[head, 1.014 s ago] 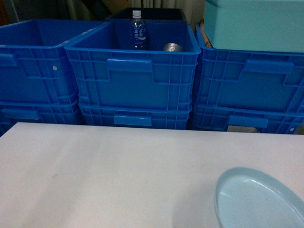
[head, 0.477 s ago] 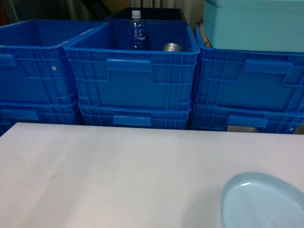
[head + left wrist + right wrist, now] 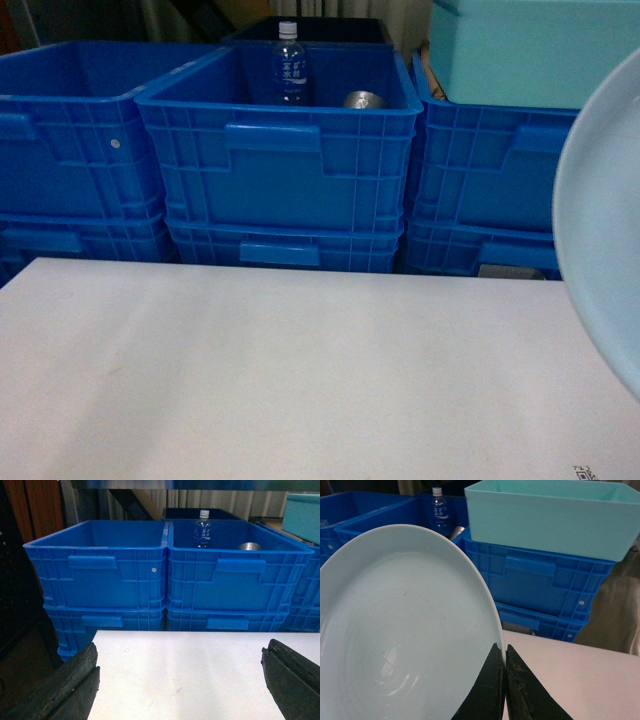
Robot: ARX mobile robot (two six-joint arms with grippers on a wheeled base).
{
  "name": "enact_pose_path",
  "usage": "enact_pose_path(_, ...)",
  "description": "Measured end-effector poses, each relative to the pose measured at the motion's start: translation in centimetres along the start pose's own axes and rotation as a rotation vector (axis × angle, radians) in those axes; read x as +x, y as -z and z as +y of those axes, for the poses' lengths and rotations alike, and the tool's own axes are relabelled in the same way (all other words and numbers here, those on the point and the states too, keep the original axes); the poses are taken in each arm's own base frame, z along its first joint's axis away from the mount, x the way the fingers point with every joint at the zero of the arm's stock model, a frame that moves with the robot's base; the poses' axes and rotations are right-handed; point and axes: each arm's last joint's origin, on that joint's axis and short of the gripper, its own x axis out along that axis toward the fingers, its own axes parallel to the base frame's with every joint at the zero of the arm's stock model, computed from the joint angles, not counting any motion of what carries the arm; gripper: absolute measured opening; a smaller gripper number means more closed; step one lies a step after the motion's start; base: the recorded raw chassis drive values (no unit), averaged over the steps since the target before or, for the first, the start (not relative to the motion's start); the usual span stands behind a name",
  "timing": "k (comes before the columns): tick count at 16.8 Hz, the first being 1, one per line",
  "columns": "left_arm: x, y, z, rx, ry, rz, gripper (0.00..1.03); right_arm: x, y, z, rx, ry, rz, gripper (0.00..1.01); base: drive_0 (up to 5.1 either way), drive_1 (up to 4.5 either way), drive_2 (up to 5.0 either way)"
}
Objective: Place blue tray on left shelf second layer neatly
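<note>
Pickup done, placement not; right hand (image 3: 504, 680) pinches the rim of the blue tray (image 3: 405, 630), fingers pressed together on it; tray is lifted off the white surface (image 3: 280, 370) and tipped, at the right edge of the head view (image 3: 605, 220); left hand (image 3: 180, 680) spread wide, empty; shelf tier not in view; carry and neat set-down remain.

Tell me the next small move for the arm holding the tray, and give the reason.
Probably keep lifting and begin swinging left. The right claw pinches the blue tray by its rim, tilted steeply and off the white table. The blue crates stand close behind, so it likely needs height to clear them. The left claw hangs open, empty.
</note>
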Motion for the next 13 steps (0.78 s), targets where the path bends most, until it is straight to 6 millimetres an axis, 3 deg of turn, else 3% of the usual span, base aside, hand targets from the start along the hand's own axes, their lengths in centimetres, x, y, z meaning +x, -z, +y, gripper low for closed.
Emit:
enact_pose_path(1, 0.0, 0.0, 0.0, 0.0, 0.0, 0.0, 0.98, 0.0, -0.2, 1.0, -0.016, -0.022, -0.008, 0.02, 0.0, 0.0, 0.0)
enact_pose_path(10, 0.0, 0.0, 0.0, 0.0, 0.0, 0.0, 0.98, 1.4, -0.1, 2.2, -0.055, 0.044, -0.021, 0.02, 0.0, 0.0, 0.0)
enact_pose_path(13, 0.0, 0.0, 0.0, 0.0, 0.0, 0.0, 0.98, 1.1, 0.8, 0.9, -0.041, 0.083, -0.013, 0.02, 0.0, 0.0, 0.0)
